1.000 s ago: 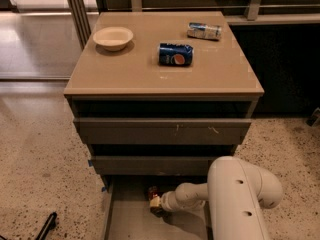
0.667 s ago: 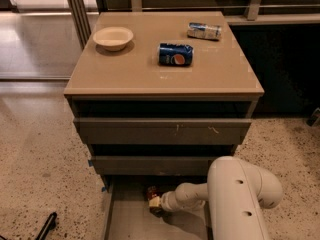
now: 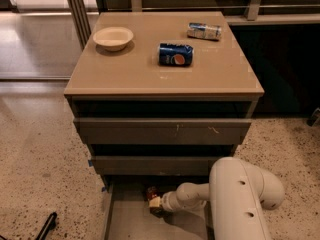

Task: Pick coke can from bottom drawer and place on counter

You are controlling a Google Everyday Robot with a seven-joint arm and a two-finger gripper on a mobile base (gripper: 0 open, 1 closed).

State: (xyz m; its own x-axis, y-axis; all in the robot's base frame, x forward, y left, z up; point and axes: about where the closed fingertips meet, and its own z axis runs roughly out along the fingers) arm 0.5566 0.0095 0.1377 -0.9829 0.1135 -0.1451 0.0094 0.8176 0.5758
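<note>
At lower centre, the claw (image 3: 155, 204) reaches the small red-orange metal can (image 3: 151, 192) in the shallow grey-brown bottom drawer (image 3: 125, 220); I cannot tell whether it grips.

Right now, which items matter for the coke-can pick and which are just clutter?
Job: coke can in the bottom drawer; counter; gripper in the drawer, at the can.
Lying about: Pepsi can, blue-and-white can, bowl, all on the counter.

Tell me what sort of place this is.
Likely an office or lab break area: tan counter over drawers, a bowl and Pepsi can on it, speckled terrazzo floor. The pincer is in the bottom drawer.
</note>
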